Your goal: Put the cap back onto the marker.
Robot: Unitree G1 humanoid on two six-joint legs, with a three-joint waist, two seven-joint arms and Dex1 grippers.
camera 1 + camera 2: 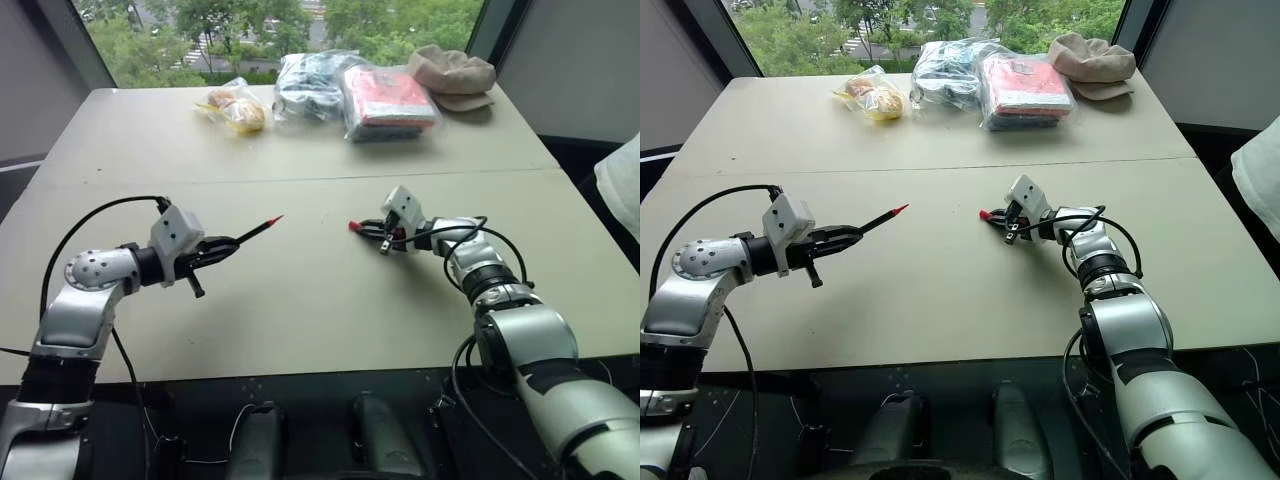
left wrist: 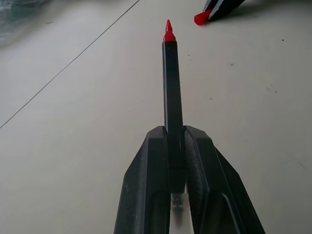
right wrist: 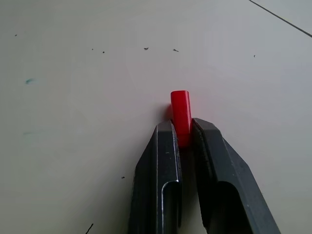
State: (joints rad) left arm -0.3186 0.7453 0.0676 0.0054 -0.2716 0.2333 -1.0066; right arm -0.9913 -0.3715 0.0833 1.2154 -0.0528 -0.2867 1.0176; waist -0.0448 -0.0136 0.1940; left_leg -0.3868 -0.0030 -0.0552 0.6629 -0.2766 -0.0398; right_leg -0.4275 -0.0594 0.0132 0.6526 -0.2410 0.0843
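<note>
The left gripper (image 2: 175, 146) is clamping the marker (image 2: 171, 92) by the rear of its black barrel, jaws closed hard against it, with the red tip (image 1: 274, 219) projecting ahead of the fingers toward the other arm. The right gripper (image 3: 184, 134) is pinching the cap (image 3: 181, 117) between closed jaws; roughly half the red cylinder is protruding past the fingertips, low over the table (image 1: 300, 310).

Both items are judged light, rigid and smooth plastic. The cap is short and likely to pivot or squirt out under a side load, so the present grip on its rear half, leaving the mouth free, appears correct. The marker is being held far from its tip, so the tip may be deflecting under push; alignment is needing care.

Between the two grippers the tabletop is lying bare. Well beyond them, plastic-wrapped packets (image 1: 385, 100), a bag of food (image 1: 235, 108) and a beige hat (image 1: 452, 72) are sitting by the far edge, not obstructing.
</note>
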